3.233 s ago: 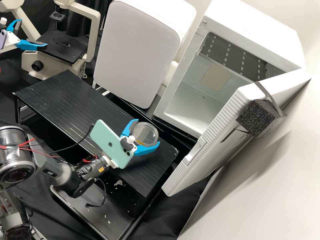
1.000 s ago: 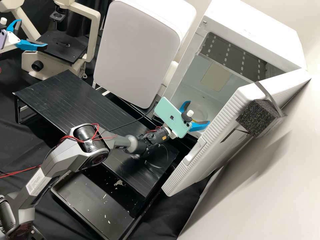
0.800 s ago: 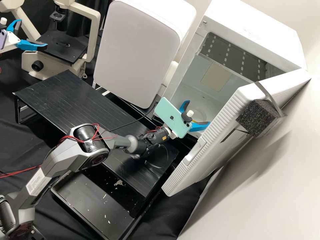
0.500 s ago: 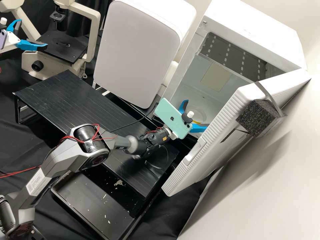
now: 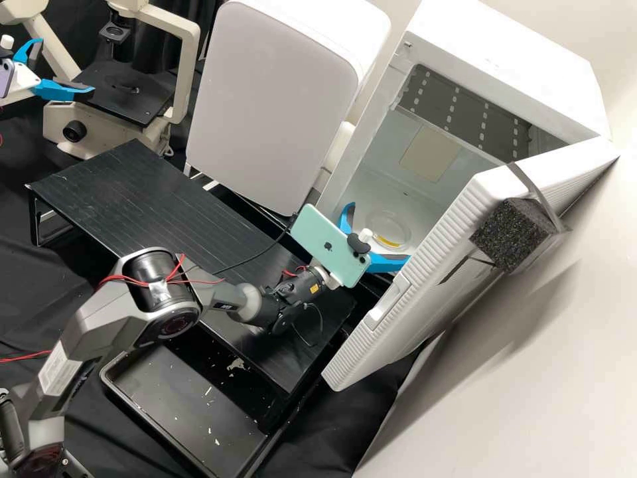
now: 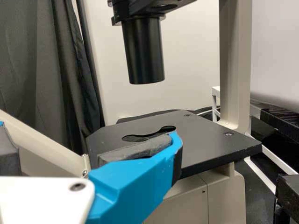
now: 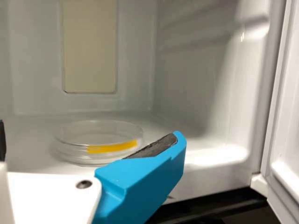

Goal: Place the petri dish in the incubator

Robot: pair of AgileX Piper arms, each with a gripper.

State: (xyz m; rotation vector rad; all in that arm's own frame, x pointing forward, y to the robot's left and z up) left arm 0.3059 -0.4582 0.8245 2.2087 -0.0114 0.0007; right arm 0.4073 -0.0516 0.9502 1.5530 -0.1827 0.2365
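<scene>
Just drew right tool, spread wide and empty, back from petri dish. Can see dish lying flat inside incubator (with door handily ajar), so looks placed; likely calls only for clear withdrawal. Keeping left tool parted, unladen, near microscope.

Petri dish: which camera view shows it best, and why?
The right wrist view: the petri dish sits close, its yellow strip plain. The high view shows it smaller, from above, inside the incubator. The left wrist view faces the microscope.
</scene>
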